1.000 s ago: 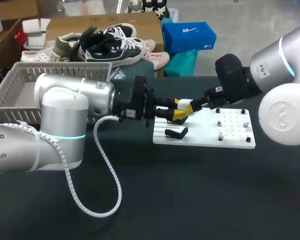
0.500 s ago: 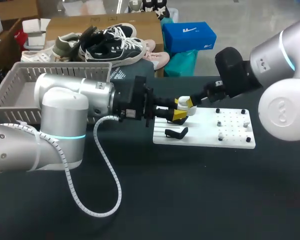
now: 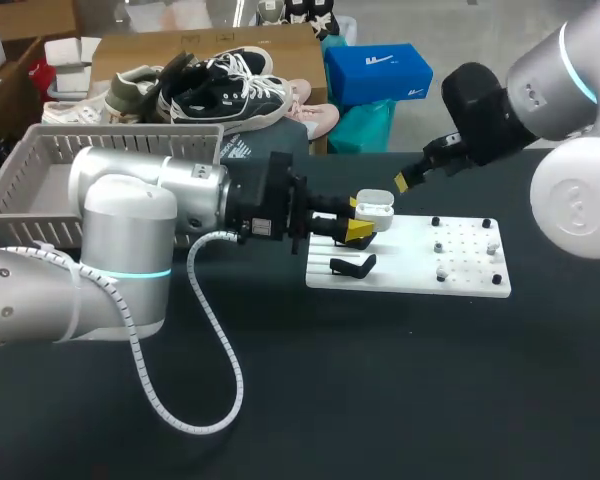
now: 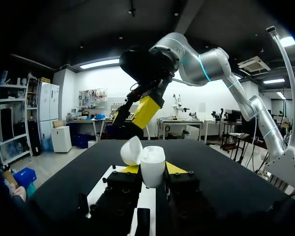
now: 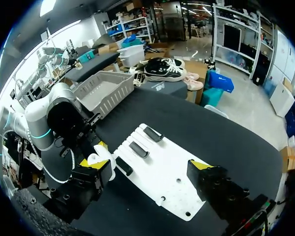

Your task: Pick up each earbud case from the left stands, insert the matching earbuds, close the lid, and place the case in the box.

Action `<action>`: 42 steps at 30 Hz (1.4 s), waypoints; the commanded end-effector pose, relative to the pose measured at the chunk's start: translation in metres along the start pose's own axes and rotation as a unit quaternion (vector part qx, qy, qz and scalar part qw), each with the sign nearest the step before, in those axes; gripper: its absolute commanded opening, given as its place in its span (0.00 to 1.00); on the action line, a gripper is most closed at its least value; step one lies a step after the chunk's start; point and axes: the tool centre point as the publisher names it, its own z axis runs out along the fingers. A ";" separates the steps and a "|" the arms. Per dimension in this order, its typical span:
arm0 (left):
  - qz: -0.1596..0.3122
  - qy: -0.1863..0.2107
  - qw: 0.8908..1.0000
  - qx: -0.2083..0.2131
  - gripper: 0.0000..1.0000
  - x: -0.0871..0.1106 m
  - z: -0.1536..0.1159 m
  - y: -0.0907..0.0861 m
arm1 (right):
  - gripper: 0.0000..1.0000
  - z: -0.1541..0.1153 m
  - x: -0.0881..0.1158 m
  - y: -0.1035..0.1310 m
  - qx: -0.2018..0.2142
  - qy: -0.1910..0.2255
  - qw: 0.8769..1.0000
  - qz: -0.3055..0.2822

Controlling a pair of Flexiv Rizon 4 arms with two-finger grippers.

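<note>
Earbud case: held upright in my left gripper, one yellow pad on each flank, just above the stand end of the white board. Its lid is swung open to one side and the mouth faces up. My right gripper hangs above and beyond the case, clearly apart from it. It is open and carries nothing. Judgement: loading the earbuds is the step in hand, and any approach has to come down from above, along the case's upright axis. The right arm is the free one and is nearer the board's peg end, where the small pieces are too small to identify. The left wrist view shows the open lid and the grip. The head view shows the gap between the two grippers. The right wrist view shows three black stands in a row beside the held case.
</note>
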 end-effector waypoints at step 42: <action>0.000 0.000 1.000 0.001 0.00 0.000 0.000 0.001 | 0.48 0.023 0.117 -0.079 0.193 0.177 0.962 0.079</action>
